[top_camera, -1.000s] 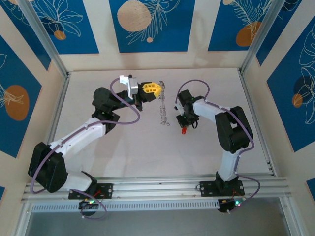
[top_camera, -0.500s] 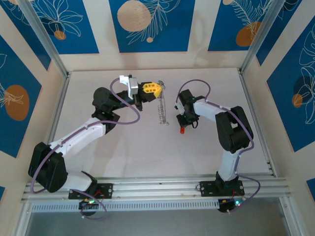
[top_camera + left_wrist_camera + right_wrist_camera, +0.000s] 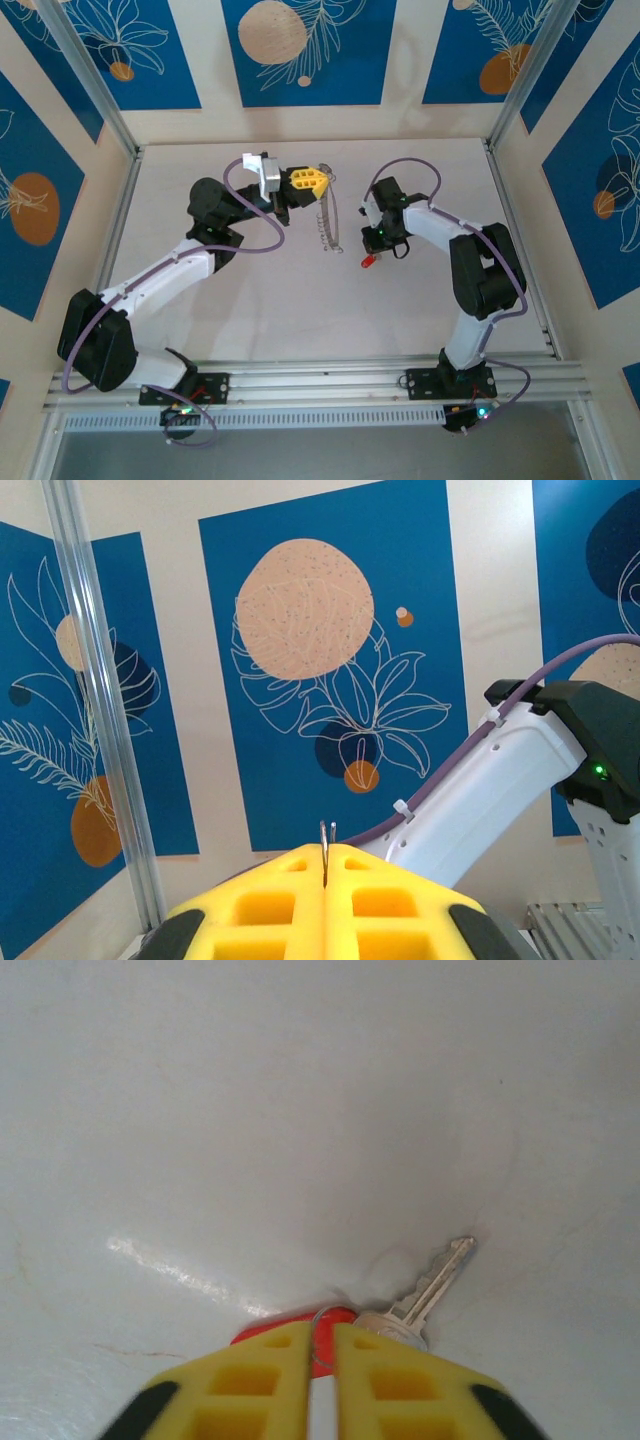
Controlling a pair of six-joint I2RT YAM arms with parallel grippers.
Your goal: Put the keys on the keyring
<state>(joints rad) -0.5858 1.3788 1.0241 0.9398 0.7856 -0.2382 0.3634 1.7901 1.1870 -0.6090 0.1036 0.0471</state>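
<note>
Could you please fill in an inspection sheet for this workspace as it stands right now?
Surface: pale table, a few faint marks in the right wrist view.
Job's things: keyring trails as a thin chain from the left gripper toward the near side. The key, silver-headed and ringed to a red tag, sits at the right gripper's tips, with its blade on or just over the table.
Clutter: nothing seen.
Grippers: left gripper is shut on a thin wire of the keyring. Right gripper is closed at the key's red tag.
Cables: purple cable runs along each arm in loose loops, away from the fingers.
Surroundings: blue leaf-print panels; metal frame posts.
</note>
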